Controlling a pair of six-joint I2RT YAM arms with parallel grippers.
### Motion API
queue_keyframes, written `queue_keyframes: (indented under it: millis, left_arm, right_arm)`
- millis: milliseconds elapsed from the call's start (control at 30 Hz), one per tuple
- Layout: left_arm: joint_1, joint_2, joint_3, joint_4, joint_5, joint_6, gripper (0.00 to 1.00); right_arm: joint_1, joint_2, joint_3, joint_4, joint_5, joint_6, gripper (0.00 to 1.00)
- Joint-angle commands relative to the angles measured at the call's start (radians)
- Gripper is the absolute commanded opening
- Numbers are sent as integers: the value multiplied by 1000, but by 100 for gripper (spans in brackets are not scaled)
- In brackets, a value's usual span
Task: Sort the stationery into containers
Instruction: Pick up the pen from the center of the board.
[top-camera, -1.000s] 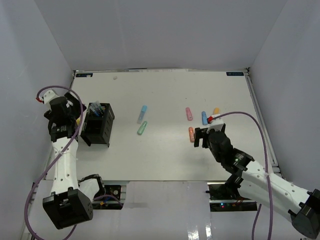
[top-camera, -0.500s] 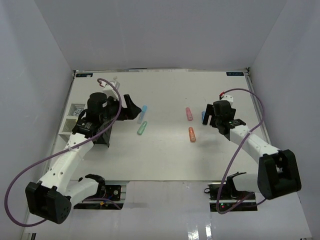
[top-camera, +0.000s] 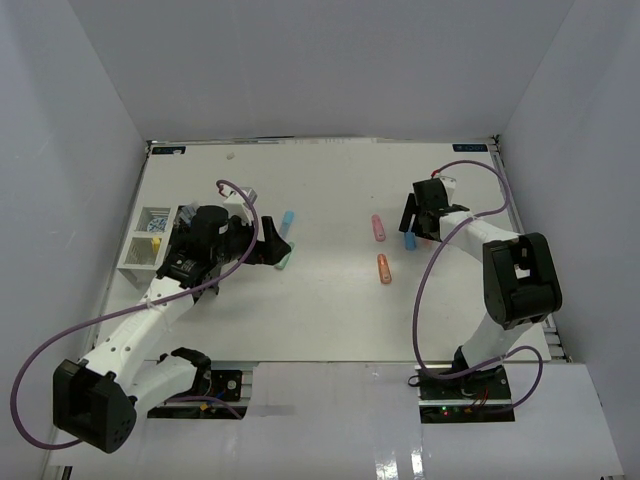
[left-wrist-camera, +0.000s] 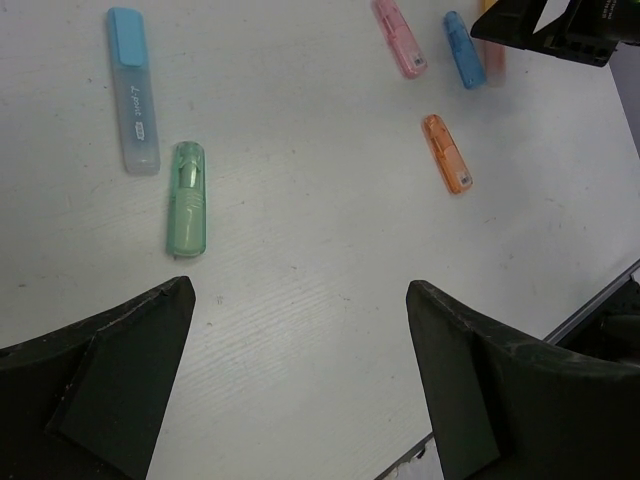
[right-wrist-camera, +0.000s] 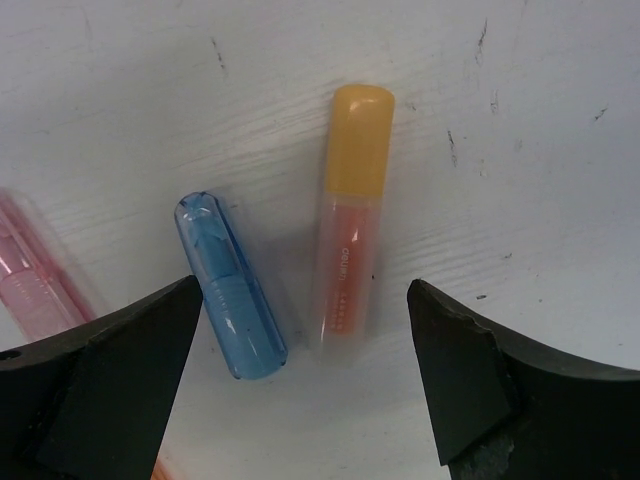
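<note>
Several chunky markers lie on the white table. In the left wrist view a light blue marker (left-wrist-camera: 132, 90) and a green marker (left-wrist-camera: 187, 198) lie ahead of my open left gripper (left-wrist-camera: 300, 290), which holds nothing. From above, that gripper (top-camera: 265, 245) hovers just left of the green marker (top-camera: 283, 258). My right gripper (right-wrist-camera: 305, 290) is open and low over a blue marker (right-wrist-camera: 230, 300) and an orange marker with a yellow cap (right-wrist-camera: 352, 262). Both lie between its fingers, untouched. A pink marker (top-camera: 378, 228) and a small orange marker (top-camera: 384, 268) lie mid-table.
The black organizer (top-camera: 185, 215) is mostly hidden under my left arm. The white two-compartment tray (top-camera: 146, 236) stands at the left edge with something blue-white in its far compartment. The table's right rim (top-camera: 515, 230) runs well to the right of the right gripper (top-camera: 420, 215).
My left arm swung from the far left, over the organizer, out toward the green marker. My right gripper moved from beside the small orange marker to above the blue and yellow-capped ones.
</note>
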Motion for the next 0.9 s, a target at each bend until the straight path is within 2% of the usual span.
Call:
queue_keyframes:
  millis: [0, 267, 633, 800, 867]
  left_arm:
    - [-1, -25, 4, 14, 21, 15, 98]
    - [-1, -24, 2, 14, 32, 7, 98]
    - [-1, -10, 0, 8, 15, 7, 98]
    - [-1, -4, 3, 4, 6, 7, 98]
    - [-1, -4, 2, 2, 7, 7, 98]
  right_arm:
    - [-23, 11, 37, -28, 20, 38, 89]
    - [-49, -11, 7, -12, 7, 22, 83]
    - [-70, 67, 35, -11, -40, 18, 76]
    - [-78, 101, 32, -11, -45, 24, 68]
    - [-86, 103, 23, -11, -40, 21, 60]
